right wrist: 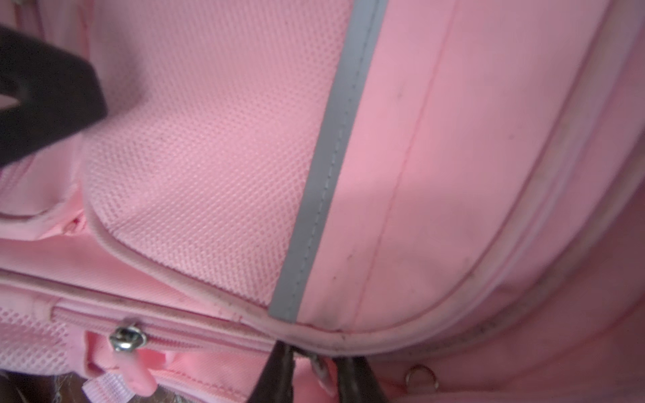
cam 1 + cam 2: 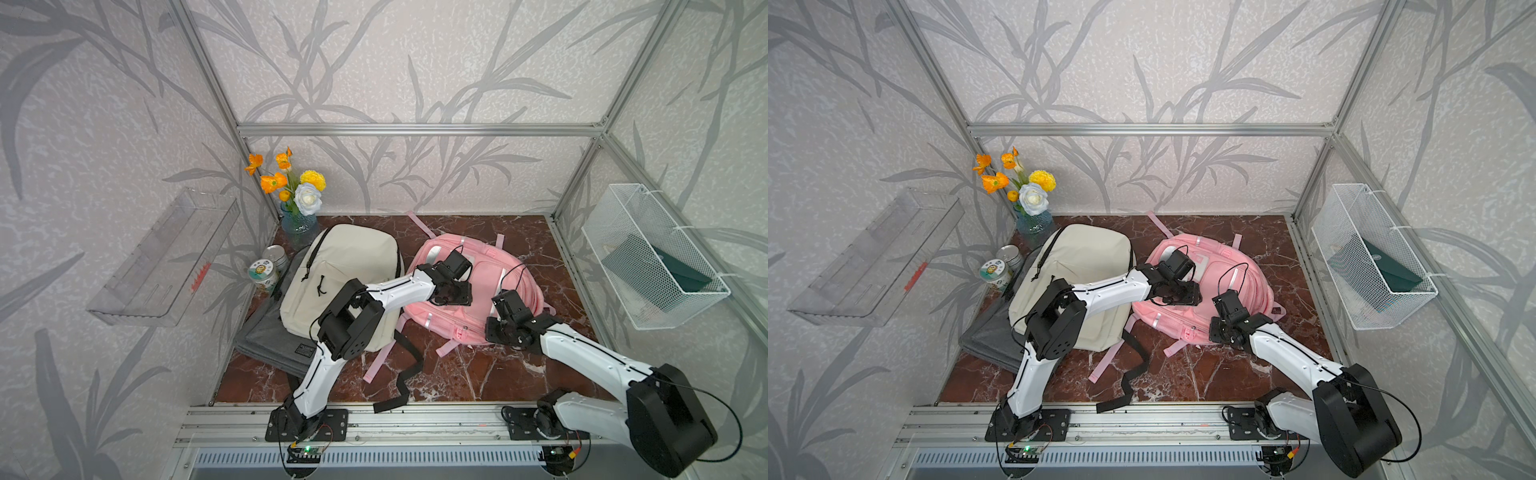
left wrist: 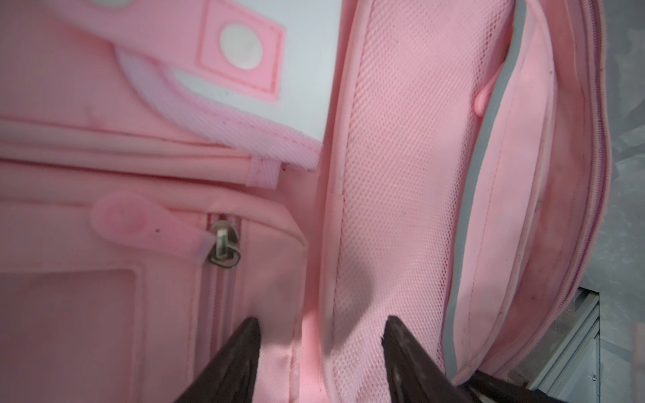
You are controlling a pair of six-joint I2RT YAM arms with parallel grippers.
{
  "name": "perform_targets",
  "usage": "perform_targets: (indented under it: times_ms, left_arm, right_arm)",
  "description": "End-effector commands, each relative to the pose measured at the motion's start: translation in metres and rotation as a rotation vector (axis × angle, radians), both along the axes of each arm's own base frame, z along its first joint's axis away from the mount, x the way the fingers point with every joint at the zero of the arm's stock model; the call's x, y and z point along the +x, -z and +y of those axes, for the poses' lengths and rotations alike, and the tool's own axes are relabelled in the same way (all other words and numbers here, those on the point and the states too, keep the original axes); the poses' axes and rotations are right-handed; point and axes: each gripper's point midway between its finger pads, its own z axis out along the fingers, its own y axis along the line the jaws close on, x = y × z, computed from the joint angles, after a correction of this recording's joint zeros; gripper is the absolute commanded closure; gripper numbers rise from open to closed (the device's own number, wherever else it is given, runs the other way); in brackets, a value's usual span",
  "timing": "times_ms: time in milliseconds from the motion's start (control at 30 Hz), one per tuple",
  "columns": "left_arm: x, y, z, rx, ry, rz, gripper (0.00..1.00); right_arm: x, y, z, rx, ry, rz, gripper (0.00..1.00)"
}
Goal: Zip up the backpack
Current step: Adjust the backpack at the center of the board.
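The pink backpack (image 2: 482, 274) (image 2: 1250, 286) lies flat on the marble table at the middle right. My left gripper (image 2: 453, 296) (image 3: 321, 331) presses down on its front panel, open, with a ridge of pink piping and mesh between the spread fingertips (image 3: 249, 335). A front-pocket zipper slider (image 3: 223, 246) lies just beyond them. My right gripper (image 2: 492, 330) (image 1: 316, 352) is at the bag's near edge, its narrow jaws closed on a metal zipper pull (image 1: 319, 368) under the piped seam. A left finger (image 1: 45, 97) shows in the right wrist view.
A beige backpack (image 2: 345, 274) lies left of the pink one, on a grey bag (image 2: 270, 340). A flower vase (image 2: 299, 224) and jars (image 2: 266, 272) stand at the back left. Loose black straps (image 2: 409, 370) trail toward the front rail. A wire basket (image 2: 656, 257) hangs on the right wall.
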Motion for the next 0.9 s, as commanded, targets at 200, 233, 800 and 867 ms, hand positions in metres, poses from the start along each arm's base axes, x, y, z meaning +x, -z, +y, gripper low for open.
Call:
perform_targets:
  times_ms: [200,233,800,867]
  left_arm:
    - [0.024,0.063,0.013,0.117,0.0,0.067,0.45]
    - [0.027,0.067,0.013,0.132,0.005,0.065,0.45]
    - [0.058,-0.012,-0.008,0.109,0.075,-0.01,0.32]
    - [0.049,-0.031,0.014,0.058,0.011,-0.03,0.31]
  right_arm:
    - [-0.015,-0.02,-0.033,-0.09,0.131,-0.036,1.0]
    - [-0.018,-0.021,-0.035,-0.088,0.142,-0.034,1.0]
    - [0.005,-0.032,0.038,0.112,0.036,-0.113,1.0]
    - [0.011,-0.034,0.043,0.121,0.021,-0.129,1.0]
